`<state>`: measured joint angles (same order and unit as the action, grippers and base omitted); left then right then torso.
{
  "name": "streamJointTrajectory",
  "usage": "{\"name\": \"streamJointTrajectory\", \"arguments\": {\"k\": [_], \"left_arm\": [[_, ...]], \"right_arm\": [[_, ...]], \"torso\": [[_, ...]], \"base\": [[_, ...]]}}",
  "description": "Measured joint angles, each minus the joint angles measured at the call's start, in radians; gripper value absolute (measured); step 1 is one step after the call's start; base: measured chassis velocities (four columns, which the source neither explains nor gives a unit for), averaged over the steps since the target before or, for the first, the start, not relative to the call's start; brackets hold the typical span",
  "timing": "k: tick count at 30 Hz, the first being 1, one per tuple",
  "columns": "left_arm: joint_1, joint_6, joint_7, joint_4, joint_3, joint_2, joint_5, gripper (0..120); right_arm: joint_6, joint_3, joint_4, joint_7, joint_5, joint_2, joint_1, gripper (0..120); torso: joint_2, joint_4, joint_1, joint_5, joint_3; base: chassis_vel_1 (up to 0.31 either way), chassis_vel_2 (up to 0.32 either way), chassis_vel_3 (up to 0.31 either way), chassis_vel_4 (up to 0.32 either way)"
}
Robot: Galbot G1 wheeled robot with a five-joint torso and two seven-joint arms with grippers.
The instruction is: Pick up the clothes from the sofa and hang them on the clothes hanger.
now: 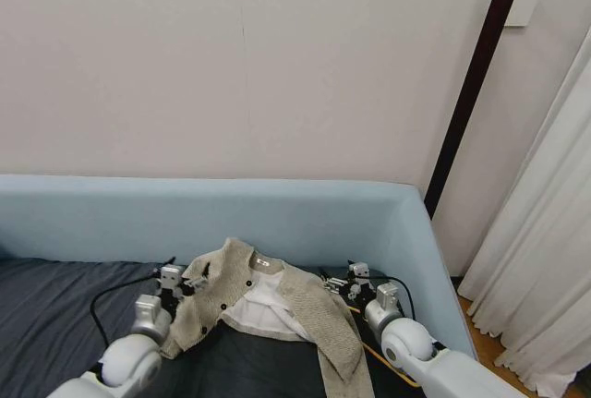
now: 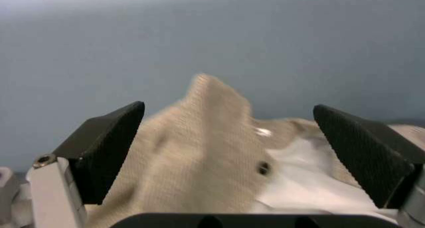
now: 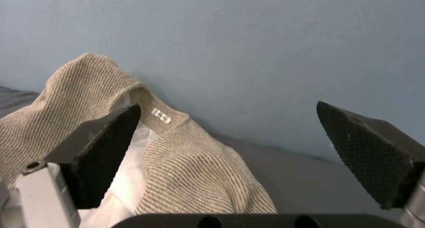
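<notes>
1. The left tool (image 2: 228, 108) has its jaws spread wide around the raised shoulder fold of the beige cardigan (image 1: 309, 310). The knit lies between the pads, unpinched. I'd push deeper before closing, so the grip takes the knit and not just the white lining (image 1: 263, 304).
2. The right tool (image 3: 228, 106), also spread, faces the other shoulder near the collar label (image 3: 161, 116). Most of the fabric sits toward one finger, so centre it first.
3. The cardigan lies on the dark seat cushion (image 1: 55, 324), collar against the blue sofa backrest (image 1: 277, 218). Gripping both shoulders evenly should lift it flat.
4. The dark clothes rack pole (image 1: 466, 102) stands beyond the sofa's right end, so the lift must clear the sofa.
</notes>
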<state>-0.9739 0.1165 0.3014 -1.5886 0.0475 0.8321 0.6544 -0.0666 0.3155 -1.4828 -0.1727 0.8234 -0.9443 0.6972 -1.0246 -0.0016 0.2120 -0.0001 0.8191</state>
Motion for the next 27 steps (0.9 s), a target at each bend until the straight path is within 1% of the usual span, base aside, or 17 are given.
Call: {"name": "streamJointTrajectory", "arguments": {"k": [2,3,5,6,7,9,10,11,12,14,17,18,21,23,24,27], "left_arm": [[0.050,-0.014,0.032,0.036,0.091,0.041,0.002,100],[0.062,-0.016,0.038,0.050,0.110,0.049,-0.001,100],[0.115,-0.017,0.061,0.131,0.184,0.093,-0.032,100],[0.115,-0.017,0.061,0.131,0.184,0.093,-0.032,100],[0.138,-0.017,0.070,0.171,0.210,0.115,-0.046,100],[0.177,-0.018,0.099,0.251,0.245,0.172,-0.080,100],[0.194,-0.020,0.118,0.300,0.254,0.211,-0.105,100],[0.209,-0.018,0.140,0.352,0.255,0.256,-0.131,100],[0.209,-0.018,0.140,0.352,0.255,0.256,-0.131,100],[0.227,-0.013,0.184,0.433,0.247,0.346,-0.168,100],[0.237,-0.010,0.245,0.516,0.197,0.441,-0.231,100],[0.237,-0.010,0.245,0.516,0.197,0.441,-0.231,100],[0.251,0.001,0.296,0.596,0.137,0.501,-0.324,100],[0.260,-0.002,0.321,0.635,0.101,0.530,-0.363,100],[0.260,-0.002,0.321,0.635,0.101,0.530,-0.363,100],[0.274,-0.008,0.327,0.689,0.053,0.554,-0.381,100]], "right_arm": [[0.000,-0.014,-0.020,-0.003,0.000,0.019,0.020,100],[0.000,-0.016,-0.023,-0.003,0.001,0.023,0.022,100],[0.000,-0.023,-0.035,-0.005,0.006,0.029,0.031,100],[0.000,-0.023,-0.035,-0.005,0.006,0.029,0.031,100],[0.000,-0.027,-0.043,-0.007,0.007,0.032,0.038,100],[0.000,-0.038,-0.057,-0.010,0.008,0.040,0.061,100],[0.000,-0.044,-0.065,-0.010,0.007,0.044,0.071,100],[0.000,-0.050,-0.069,-0.010,0.007,0.049,0.082,100],[0.000,-0.050,-0.069,-0.010,0.007,0.049,0.082,100],[0.001,-0.059,-0.078,-0.010,0.007,0.058,0.098,100],[0.002,-0.067,-0.085,-0.009,0.013,0.066,0.108,100],[0.002,-0.067,-0.085,-0.009,0.013,0.066,0.108,100],[0.003,-0.068,-0.093,-0.006,0.017,0.076,0.113,100],[0.004,-0.070,-0.103,-0.005,0.022,0.085,0.119,100],[0.004,-0.070,-0.103,-0.005,0.022,0.085,0.119,100],[0.005,-0.066,-0.116,-0.002,0.031,0.092,0.117,100]], "torso": [[0.000,-0.0003,0.000,0.0003,0.000],[0.000,-0.0004,0.000,0.0003,0.000],[0.000,-0.0001,0.000,0.0002,0.000],[0.000,-0.0001,0.000,0.0002,0.000],[0.000,0.0005,0.000,0.0006,0.000],[0.000,0.0007,0.000,0.0006,0.000],[0.000,0.0000,0.000,0.0004,0.000],[0.000,0.0001,0.000,0.0004,0.000],[0.000,0.0001,0.000,0.0004,0.000],[0.000,-0.0004,0.000,-0.0003,0.000],[0.000,-0.0004,0.000,0.0002,0.000],[0.000,-0.0004,0.000,0.0002,0.000],[0.000,0.0003,0.000,0.0004,0.000],[0.000,0.0003,0.000,0.0003,0.000],[0.000,0.0003,0.000,0.0003,0.000],[0.000,-0.0001,0.000,0.0002,0.000]], "base": [[0.000,0.000,0.000,0.000],[0.000,0.000,0.000,0.000],[0.000,0.000,0.000,0.000],[0.000,0.000,0.000,0.000],[0.000,0.000,0.000,0.000],[0.000,0.000,0.000,0.000],[0.000,0.000,0.000,0.000],[0.000,0.000,0.000,0.000],[0.000,0.000,0.000,0.000],[0.000,0.000,0.000,0.000],[0.000,0.000,0.000,0.000],[0.000,0.000,0.000,0.000],[0.000,0.000,0.000,0.000],[0.000,0.000,0.000,0.000],[0.000,0.000,0.000,0.000],[0.000,0.000,0.000,0.000]]}}
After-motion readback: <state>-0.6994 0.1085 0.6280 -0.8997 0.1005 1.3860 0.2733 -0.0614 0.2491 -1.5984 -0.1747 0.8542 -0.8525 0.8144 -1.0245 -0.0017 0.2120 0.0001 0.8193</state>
